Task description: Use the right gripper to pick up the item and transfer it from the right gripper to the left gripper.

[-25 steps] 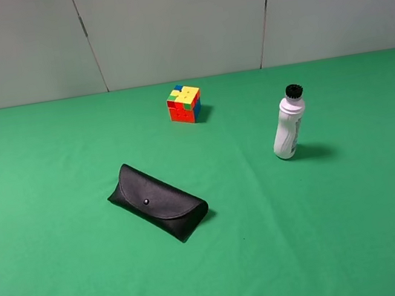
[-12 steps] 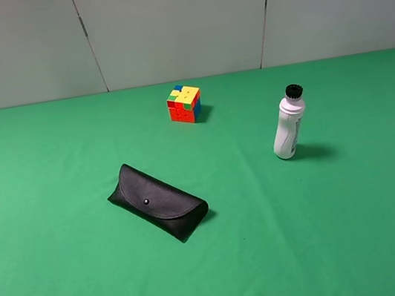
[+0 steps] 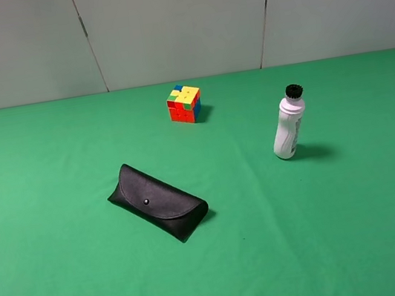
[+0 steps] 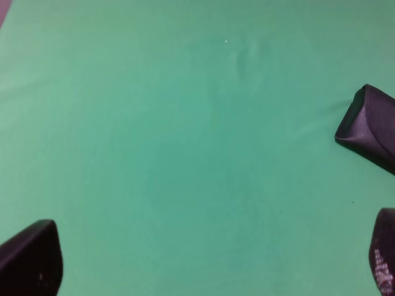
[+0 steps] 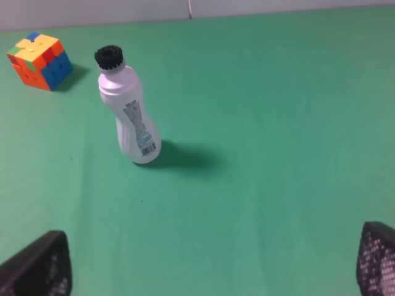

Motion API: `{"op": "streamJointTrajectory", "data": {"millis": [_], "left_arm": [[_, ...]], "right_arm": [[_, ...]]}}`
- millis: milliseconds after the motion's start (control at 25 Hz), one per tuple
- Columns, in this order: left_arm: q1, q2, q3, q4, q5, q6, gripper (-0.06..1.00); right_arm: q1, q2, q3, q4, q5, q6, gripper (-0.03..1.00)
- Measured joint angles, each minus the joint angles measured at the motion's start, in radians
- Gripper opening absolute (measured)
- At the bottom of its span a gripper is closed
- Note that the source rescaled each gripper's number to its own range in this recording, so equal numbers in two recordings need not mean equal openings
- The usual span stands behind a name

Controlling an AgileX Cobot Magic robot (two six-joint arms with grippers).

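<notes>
The item (image 3: 289, 127), a white waisted plastic bottle with a bristly black cap, stands upright on the green cloth desk (image 3: 362, 235), right of centre toward the far edge, with open cloth all round it. The right gripper (image 5: 207, 264) hangs short of it, fingers spread wide. The left gripper (image 4: 207, 256), likewise spread, hovers by the matte black glasses case (image 3: 158, 201). A blocky puzzle cube (image 3: 184, 103) sits near the far edge.

Left pincer (image 4: 207, 259) jaws spread wide, holding nothing. Right pincer (image 5: 207, 264) jaws equally wide, nothing between.
</notes>
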Motion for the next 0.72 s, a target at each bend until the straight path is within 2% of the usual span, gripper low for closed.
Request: {"op": "streamJointTrajectory", "data": {"millis": [200,440,600,720], "left_arm": [[0.0,0.0,0.0,0.005,0.0,0.0,1.0],[0.0,0.0,0.0,0.006,0.0,0.0,1.0],[0.0,0.0,0.0,0.006,0.0,0.0,1.0],[0.0,0.0,0.0,0.006,0.0,0.0,1.0]], "right_arm": [[0.0,0.066,-0.014,-0.042,-0.016,0.071,1.0],[0.0,0.449,-0.134,-0.078,-0.083,0.083,1.0],[0.001,0.728,-0.244,-0.08,-0.125,0.043,1.0],[0.04,0.915,-0.328,-0.08,-0.151,0.021,1.0]]}}
